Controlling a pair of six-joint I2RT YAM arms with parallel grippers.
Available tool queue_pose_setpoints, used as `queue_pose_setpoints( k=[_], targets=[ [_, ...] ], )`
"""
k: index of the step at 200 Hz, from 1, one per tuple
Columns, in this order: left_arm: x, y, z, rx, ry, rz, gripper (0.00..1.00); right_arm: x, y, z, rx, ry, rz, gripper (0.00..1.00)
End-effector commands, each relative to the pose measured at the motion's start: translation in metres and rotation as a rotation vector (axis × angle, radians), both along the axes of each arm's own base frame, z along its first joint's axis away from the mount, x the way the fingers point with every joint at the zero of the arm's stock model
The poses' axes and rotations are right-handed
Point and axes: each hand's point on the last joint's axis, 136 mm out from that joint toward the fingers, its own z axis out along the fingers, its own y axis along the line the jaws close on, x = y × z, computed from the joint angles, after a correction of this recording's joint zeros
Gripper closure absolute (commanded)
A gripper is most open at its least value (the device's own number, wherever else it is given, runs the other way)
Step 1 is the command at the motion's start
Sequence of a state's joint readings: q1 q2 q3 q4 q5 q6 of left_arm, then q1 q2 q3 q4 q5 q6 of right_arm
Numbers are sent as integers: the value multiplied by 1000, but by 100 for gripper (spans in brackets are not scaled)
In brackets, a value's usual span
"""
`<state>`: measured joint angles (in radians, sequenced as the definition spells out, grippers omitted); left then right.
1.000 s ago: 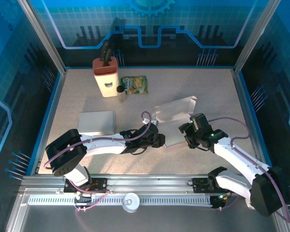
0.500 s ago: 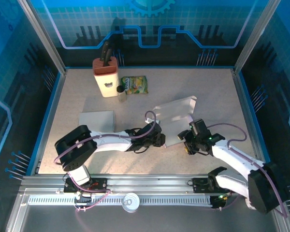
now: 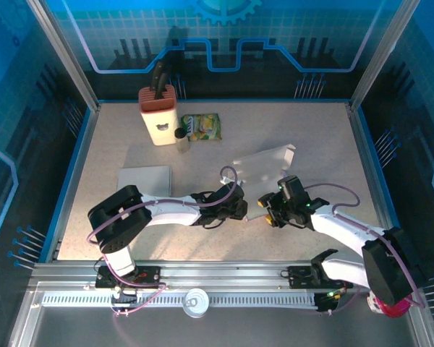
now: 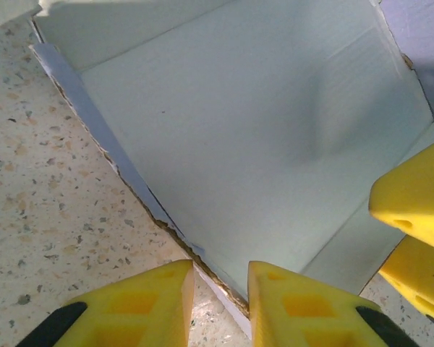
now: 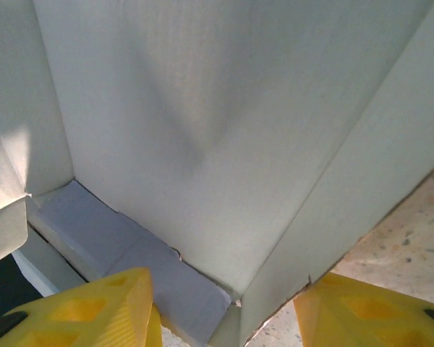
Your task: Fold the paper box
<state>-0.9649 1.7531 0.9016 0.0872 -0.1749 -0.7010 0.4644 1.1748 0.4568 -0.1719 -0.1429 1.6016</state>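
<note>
The white paper box (image 3: 264, 168) lies half-folded right of the table's middle, its flaps partly raised. My left gripper (image 3: 241, 210) is at the box's near left edge. In the left wrist view its yellow fingers (image 4: 139, 305) straddle the torn edge of the box wall (image 4: 231, 137), a narrow gap on each side, so it is open (image 4: 220, 307). My right gripper (image 3: 269, 211) is at the near edge just to the right. Its jaws (image 5: 228, 318) are half open around a box corner (image 5: 224, 144), with a grey flap (image 5: 130, 253) below. The right fingers (image 4: 412, 210) also show in the left wrist view.
At the back left stand a knife block (image 3: 159, 113), a small bottle (image 3: 180, 136) and a green snack bag (image 3: 202, 127). A flat grey sheet (image 3: 145, 183) lies behind the left arm. Blue walls ring the speckled table (image 3: 311, 130).
My right gripper has moved left along the box's near edge, ending close beside the left gripper. The box has shifted slightly. The left gripper has stayed at the edge.
</note>
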Motion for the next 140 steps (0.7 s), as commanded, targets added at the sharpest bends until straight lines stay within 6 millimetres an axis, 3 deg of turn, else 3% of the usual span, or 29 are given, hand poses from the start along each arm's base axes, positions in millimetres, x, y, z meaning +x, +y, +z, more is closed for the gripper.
queue_pose_setpoints(
  k=[1, 44, 140],
  targets=[
    [0, -3, -4, -4, 11, -18, 74, 0, 9, 1, 43, 6, -9, 47],
    [-2, -3, -4, -16, 17, -21, 74, 8, 19, -1, 89, 14, -23, 48],
    [-4, -5, -5, -19, 25, -38, 76, 10, 21, -8, 145, 52, -124, 56]
  ],
)
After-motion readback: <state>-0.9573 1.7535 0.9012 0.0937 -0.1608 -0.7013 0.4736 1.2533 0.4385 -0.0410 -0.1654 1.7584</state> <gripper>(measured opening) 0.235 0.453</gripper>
